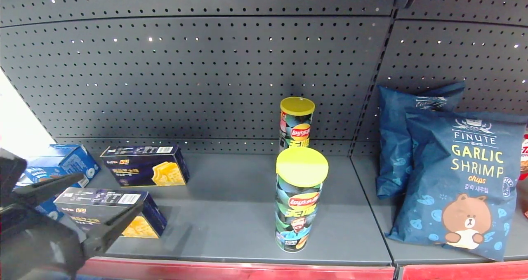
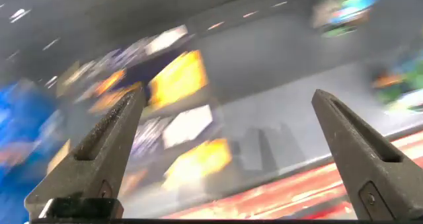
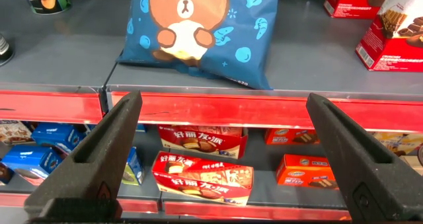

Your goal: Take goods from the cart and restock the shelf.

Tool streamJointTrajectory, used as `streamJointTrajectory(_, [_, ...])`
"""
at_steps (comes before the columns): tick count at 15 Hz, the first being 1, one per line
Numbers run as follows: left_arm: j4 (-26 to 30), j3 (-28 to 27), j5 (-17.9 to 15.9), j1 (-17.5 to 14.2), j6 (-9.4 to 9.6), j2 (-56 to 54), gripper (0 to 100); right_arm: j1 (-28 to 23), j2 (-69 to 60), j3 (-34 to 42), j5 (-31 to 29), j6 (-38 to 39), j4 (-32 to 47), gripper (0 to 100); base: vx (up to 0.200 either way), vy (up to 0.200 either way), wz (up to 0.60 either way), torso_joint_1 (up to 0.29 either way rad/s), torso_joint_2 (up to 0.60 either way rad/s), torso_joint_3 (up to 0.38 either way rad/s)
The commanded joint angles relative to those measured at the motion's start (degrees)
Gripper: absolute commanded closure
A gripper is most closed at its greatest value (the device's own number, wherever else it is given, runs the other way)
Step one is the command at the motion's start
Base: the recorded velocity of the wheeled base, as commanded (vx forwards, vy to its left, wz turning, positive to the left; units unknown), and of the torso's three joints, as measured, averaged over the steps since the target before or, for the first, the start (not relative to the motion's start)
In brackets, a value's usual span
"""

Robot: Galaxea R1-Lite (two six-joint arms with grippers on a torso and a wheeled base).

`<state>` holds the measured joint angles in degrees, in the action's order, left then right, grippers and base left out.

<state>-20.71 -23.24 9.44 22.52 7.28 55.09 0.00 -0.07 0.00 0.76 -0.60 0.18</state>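
Grippers (image 2: 228, 95) (image 3: 225, 97) wide open, empty

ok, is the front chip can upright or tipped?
Upright: the front chip can stands on its base on the shelf, yellow lid on top.

Grey shelf (image 1: 231, 205), two yellow-lidded cans (image 1: 298, 201) upright mid-board, perhaps cracker boxes (image 1: 144, 166) left, blue bags (image 1: 453, 181) right
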Motion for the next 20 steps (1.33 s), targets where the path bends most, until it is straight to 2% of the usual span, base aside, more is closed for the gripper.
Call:
streamJointTrajectory(1, [-0.21, 5.83, -0.03, -7.49, 0.02, -10.18, 0, 0.00, 0.07, 0.00, 0.04, -0.02, -0.01, 0, 0.000, 0.000, 0.00, 0.000, 0.00, 0.000])
streamJointTrajectory(2, [-0.21, 6.27, 0.23, -11.09, -0.33, -13.17, 0, 0.00, 0.07, 0.00, 0.04, -0.02, -0.01, 0, 0.000, 0.000, 0.00, 0.000, 0.00, 0.000])
streamJointTrajectory(3, [-0.12, 6.45, 0.23, -12.23, -0.33, -14.84, 0, 0.00, 0.07, 0.00, 0.04, -0.02, -0.01, 0, 0.000, 0.000, 0.00, 0.000, 0.00, 0.000])
streamJointTrajectory(6, [-0.12, 9.35, 0.23, -13.38, -0.42, -20.64, 0, 0.00, 0.07, 0.00, 0.04, -0.02, -0.01, 0, 0.000, 0.000, 0.00, 0.000, 0.00, 0.000])
streamJointTrajectory(8, [0.32, 13.13, 0.06, -14.96, 0.11, -27.84, 0, 0.00, 0.07, 0.00, 0.04, -0.02, -0.01, 0, 0.000, 0.000, 0.00, 0.000, 0.00, 0.000])
streamJointTrajectory(11, [0.06, 15.33, -0.38, -17.07, 0.11, -32.68, 0, 0.00, 0.07, 0.00, 0.04, -0.02, -0.01, 0, 0.000, 0.000, 0.00, 0.000, 0.00, 0.000])
streamJointTrajectory(12, [-0.21, 15.50, -3.37, -20.06, -0.07, -33.73, 0, 0.00, 0.07, 0.00, 0.04, -0.02, -0.01, 0, 0.000, 0.000, 0.00, 0.000, 0.00, 0.000])
streamJointTrajectory(14, [0.15, 16.29, -4.60, -19.97, 0.46, -34.35, 0, 0.00, 0.07, 0.00, 0.04, -0.02, -0.01, 0, 0.000, 0.000, 0.00, 0.000, 0.00, 0.000])
streamJointTrajectory(15, [-0.12, 16.82, -4.51, -19.09, 1.77, -34.43, 0, 0.00, 0.07, 0.00, 0.04, -0.02, -0.01, 0, 0.000, 0.000, 0.00, 0.000, 0.00, 0.000])
streamJointTrajectory(17, [-0.21, 16.73, -4.51, -18.65, 1.51, -34.43, 0, 0.00, 0.07, 0.00, 0.04, -0.02, -0.01, 0, 0.000, 0.000, 0.00, 0.000, 0.00, 0.000])
streamJointTrajectory(18, [-0.12, 16.91, -4.51, -18.65, 0.72, -34.52, 0, 0.00, 0.07, 0.00, 0.04, -0.02, -0.01, 0, 0.000, 0.000, 0.00, 0.000, 0.00, 0.000])
streamJointTrajectory(19, [-0.03, 17.70, -4.51, -18.91, -0.86, -35.31, 0, 0.00, 0.07, 0.00, 0.04, -0.02, -0.01, 0, 0.000, 0.000, 0.00, 0.000, 0.00, 0.000])
streamJointTrajectory(20, [0.23, 19.90, -4.60, -19.18, -1.74, -37.86, 0, 0.00, 0.07, 0.00, 0.04, -0.02, -0.01, 0, 0.000, 0.000, 0.00, 0.000, 0.00, 0.000])
